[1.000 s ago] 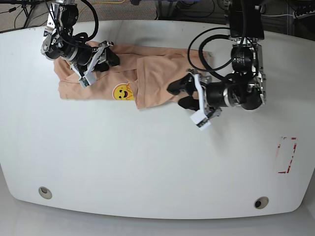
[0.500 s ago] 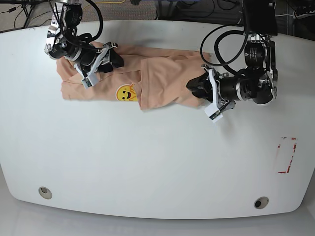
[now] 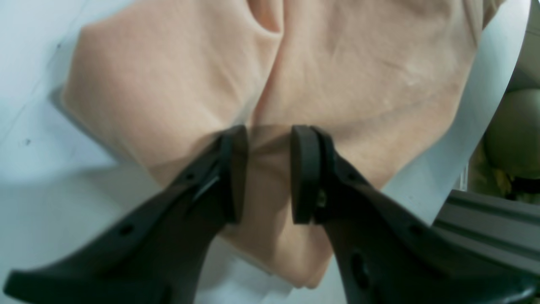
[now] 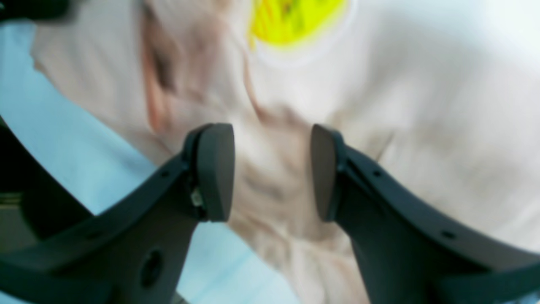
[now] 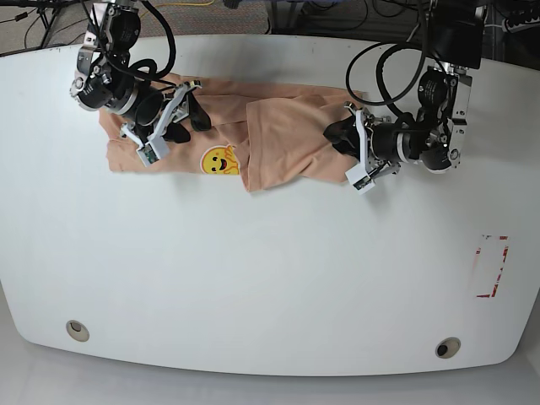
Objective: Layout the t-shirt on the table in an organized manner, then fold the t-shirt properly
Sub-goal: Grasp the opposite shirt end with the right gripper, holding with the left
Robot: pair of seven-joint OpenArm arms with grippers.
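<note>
A: How does the left pincer (image 3: 269,175) stand?

B: Its two dark pads are drawn close, and a fold of the t-shirt (image 3: 346,84) is pinched between them. In the base view this left pincer (image 5: 348,145) is at the shirt's right end, low on the cloth.

A: And the right pincer (image 4: 272,171)?

B: Its jaws are about half apart, and bunched cloth of the t-shirt (image 4: 443,139) lies below the empty space between the pads. The wrist picture is blurred, but the pads do not press the cloth. In the base view the right pincer (image 5: 173,114) is over the shirt's left part.

A: Where does the shirt lie?

B: The t-shirt (image 5: 278,135) lies on the bench (image 5: 270,278), near the far edge, stretched sideways between the two arms and wrinkled. One flap is folded over the middle. The yellow smiley print (image 5: 218,160) faces up, just beside that flap's edge, on the side of the right pincer.

A: What else is on the bench?

B: A red dashed mark (image 5: 490,267) is at the right side, well apart from the shirt, and two round holes (image 5: 77,330) are near the front edge.
</note>
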